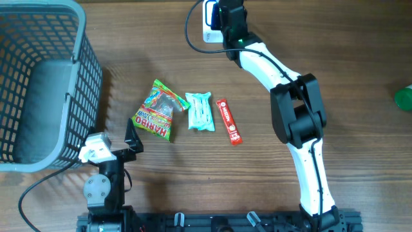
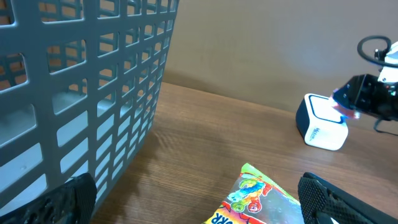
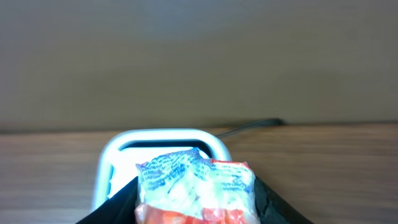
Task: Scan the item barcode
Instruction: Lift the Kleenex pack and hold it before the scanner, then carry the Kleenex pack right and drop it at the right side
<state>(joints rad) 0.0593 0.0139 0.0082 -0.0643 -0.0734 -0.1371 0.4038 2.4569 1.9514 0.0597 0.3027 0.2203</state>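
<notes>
My right claw (image 3: 196,202) is closed on a small snack packet (image 3: 194,180), gripping its lower end and holding it just in front of the white scanner (image 3: 161,144) at the far side of the bench (image 1: 360,58). Packet is thin crinkly film. I judge it light, soft and slippery, best pinched at a sealed edge with the barcode face clear. Scanner is smooth, rounded plastic. Left claw (image 2: 199,204) is wide open and empty beside the grey mesh basket (image 2: 93,74).

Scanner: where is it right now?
Overhead, the white scanner sits at the far edge of the table, near the middle, beyond the three snack packs. The right gripper holds a snack packet just in front of it.
</notes>
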